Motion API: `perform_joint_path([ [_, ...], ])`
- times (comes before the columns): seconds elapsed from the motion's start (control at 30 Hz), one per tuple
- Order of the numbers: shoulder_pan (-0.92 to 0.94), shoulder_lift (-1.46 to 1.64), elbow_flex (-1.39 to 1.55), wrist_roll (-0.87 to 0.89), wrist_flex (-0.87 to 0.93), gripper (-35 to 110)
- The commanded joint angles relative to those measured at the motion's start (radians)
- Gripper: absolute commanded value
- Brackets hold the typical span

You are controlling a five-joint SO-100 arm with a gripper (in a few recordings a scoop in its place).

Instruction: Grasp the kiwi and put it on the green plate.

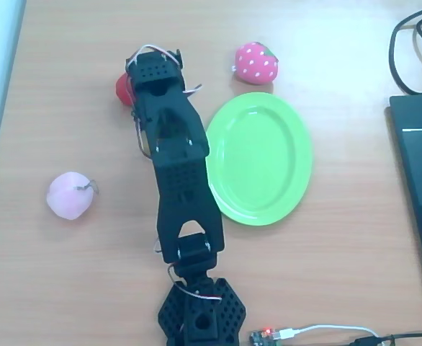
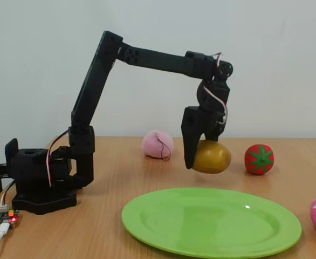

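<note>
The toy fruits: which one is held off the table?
The olive-brown kiwi, clamped in the gripper; the peach and both strawberries rest on the table.

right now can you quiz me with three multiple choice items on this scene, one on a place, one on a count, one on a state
1. Where is the kiwi?
A. lying on the green plate
B. held in the air, off the table
C. resting against the peach

2. How many strawberries are on the table?
A. two
B. one
C. four

3. What is on the green plate?
A. a strawberry
B. the peach
C. nothing

Answers: 1 B, in the fixed view the gripper holds it off the wood. 2 A, a red strawberry and a pink strawberry lie there. 3 C, its surface is bare in both views, and the peach lies apart.
</note>
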Motion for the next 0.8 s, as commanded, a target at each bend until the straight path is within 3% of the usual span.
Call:
perform_joint_path([
  [0.0, 0.023, 0.083, -0.035, -0.005, 0.021, 32],
  [0.77, 0.364, 0.233, 0.100, 0.014, 0.021, 34],
])
